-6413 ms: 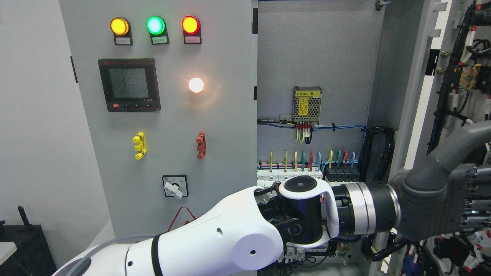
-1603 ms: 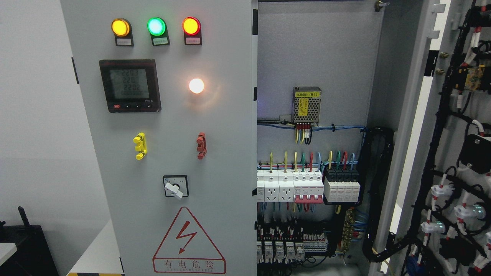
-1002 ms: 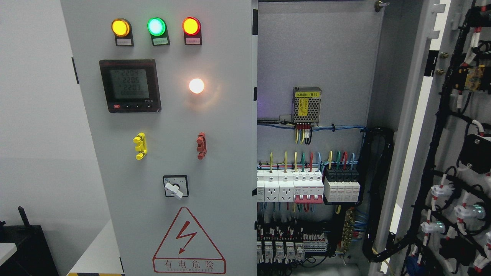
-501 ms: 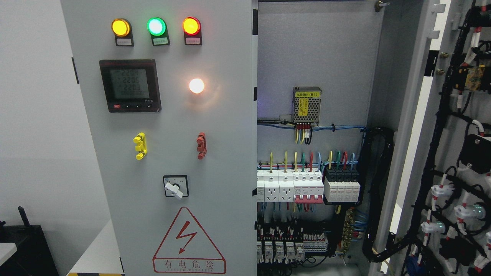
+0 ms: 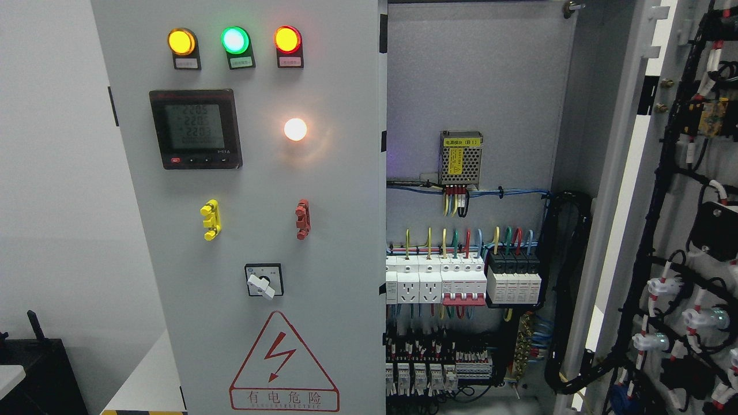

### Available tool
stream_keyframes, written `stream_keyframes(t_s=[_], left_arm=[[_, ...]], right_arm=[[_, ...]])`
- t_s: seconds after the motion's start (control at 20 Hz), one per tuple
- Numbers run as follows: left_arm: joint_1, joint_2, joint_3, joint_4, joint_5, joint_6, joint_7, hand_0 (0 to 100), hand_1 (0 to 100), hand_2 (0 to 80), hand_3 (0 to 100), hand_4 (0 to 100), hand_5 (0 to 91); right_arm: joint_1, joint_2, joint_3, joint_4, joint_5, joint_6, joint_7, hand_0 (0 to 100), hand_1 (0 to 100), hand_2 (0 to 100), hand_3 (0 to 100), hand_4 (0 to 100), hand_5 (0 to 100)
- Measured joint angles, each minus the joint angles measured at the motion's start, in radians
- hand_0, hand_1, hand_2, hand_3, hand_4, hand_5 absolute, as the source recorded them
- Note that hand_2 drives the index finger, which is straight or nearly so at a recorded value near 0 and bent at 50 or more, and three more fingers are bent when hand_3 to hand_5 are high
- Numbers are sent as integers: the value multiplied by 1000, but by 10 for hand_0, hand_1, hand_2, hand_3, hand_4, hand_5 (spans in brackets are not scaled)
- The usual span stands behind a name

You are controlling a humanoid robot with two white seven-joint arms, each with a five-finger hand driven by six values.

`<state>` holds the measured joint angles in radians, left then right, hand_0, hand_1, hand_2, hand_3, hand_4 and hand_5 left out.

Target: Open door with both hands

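No robot hand shows in the head view now, so whether either one is spread, curled or holding anything cannot be told. A few seconds ago the left arm reached across the lower middle of the picture to the right-hand door, with its grey hand at the right edge; both have since dropped out of view, and over the last second and a half nothing in the scene has shifted apart from the meter digits flickering.

The right door (image 5: 686, 190) stands swung wide at the far right, its wired inner face turned toward the cabinet opening and the camera, its long axis running top to bottom and leaning slightly in the picture. Its free edge points toward the viewer and away from the cabinet. The cabinet interior (image 5: 473, 80) lies exposed: a power supply module (image 5: 461, 157) high on the back panel, a row of circuit breakers (image 5: 461, 282) below it, and a black cable bundle (image 5: 568, 288) along the right side.

The left door (image 5: 248, 230) is shut, flat toward the camera, carrying three indicator lamps (image 5: 233, 39), a digital meter (image 5: 195, 128), a rotary switch (image 5: 263, 280) and a warning triangle (image 5: 283, 360).

With the arm withdrawn and the right door fully open, I judge the opening done or nearly so.
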<state>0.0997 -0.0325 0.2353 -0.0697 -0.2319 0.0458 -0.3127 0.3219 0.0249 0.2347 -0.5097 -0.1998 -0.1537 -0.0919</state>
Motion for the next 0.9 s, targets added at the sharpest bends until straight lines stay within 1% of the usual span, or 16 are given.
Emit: stream_keyframes(t_s=[0.25, 0.4, 0.6, 0.7, 0.9], left_arm=[[0, -3, -1, 3, 11, 3, 0, 0, 0, 0, 0, 30, 0], [0, -4, -1, 4, 16, -3, 0, 0, 0, 0, 0, 29, 0], [0, -5, -1, 6, 20, -10, 0, 0, 0, 0, 0, 29, 0], [0, -5, -1, 6, 22, -11, 0, 0, 0, 0, 0, 29, 0], [0, -5, -1, 6, 23, -12, 0, 0, 0, 0, 0, 29, 0]], right_arm=[[143, -63, 27, -254, -1, -3, -3, 0, 0, 0, 0, 0, 0], [201, -113, 51, -391, -3, -40, -5, 0, 0, 0, 0, 0, 0], [232, -178, 84, -536, -4, -84, -6, 0, 0, 0, 0, 0, 0], [243, -207, 102, -609, -5, -90, -2, 0, 0, 0, 0, 0, 0], [264, -251, 143, -747, -6, -94, -1, 0, 0, 0, 0, 0, 0]])
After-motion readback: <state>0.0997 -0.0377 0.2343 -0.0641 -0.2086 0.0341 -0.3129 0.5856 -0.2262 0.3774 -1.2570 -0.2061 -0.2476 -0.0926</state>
